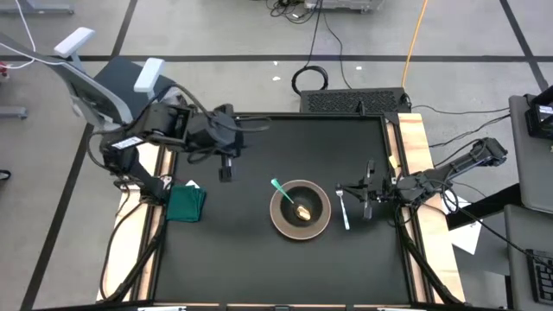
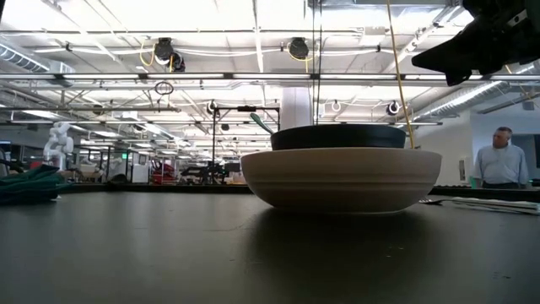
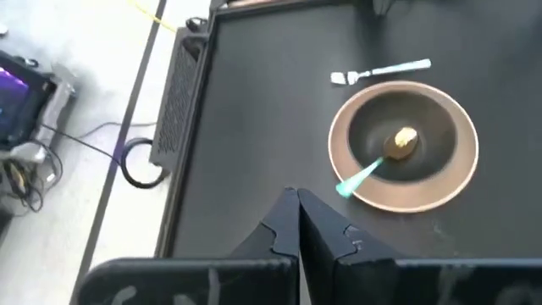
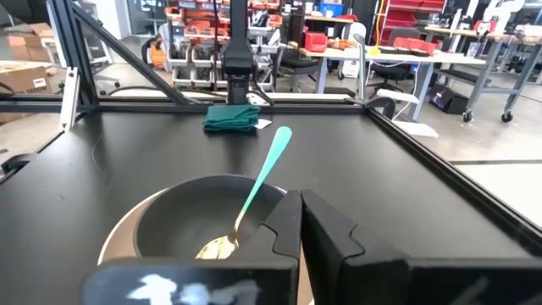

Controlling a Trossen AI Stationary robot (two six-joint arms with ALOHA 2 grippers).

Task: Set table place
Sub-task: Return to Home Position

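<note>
left gripper (image 1: 226, 173): over the table (image 1: 242, 259), well apart from the plate on its left side; not seen in the low view.
left fingers (image 3: 279, 229): pressed together, no gap, holding nothing; only the left wrist view shows this clearly.
green cloth (image 1: 186, 201): folded, on the table left of the plate, near the table's left edge; cut off at the frame edge in the low view.
spoon (image 1: 281, 188): gold end down in the bowl, green handle leaning out over the plate's left rim; in the low view only the handle tip shows above the bowl.
bowl (image 1: 301, 210): black, sits in the middle of the plate; its inside is hidden in the low view.
plate (image 1: 324, 220): pinkish-beige, on the table right of centre; this is the landmark.
fork (image 1: 344, 210): flat on the table just beside the plate's right rim, not touching it; hard to make out in the low view.
right gripper (image 1: 346, 187): just right of the plate, above the fork's head end.
right fingers (image 4: 330, 229): closed against each other, empty; the right wrist view shows it, the high view is too small to tell.
person (image 2: 499, 160): standing in the room behind the table, right of the plate, low view only.
</note>
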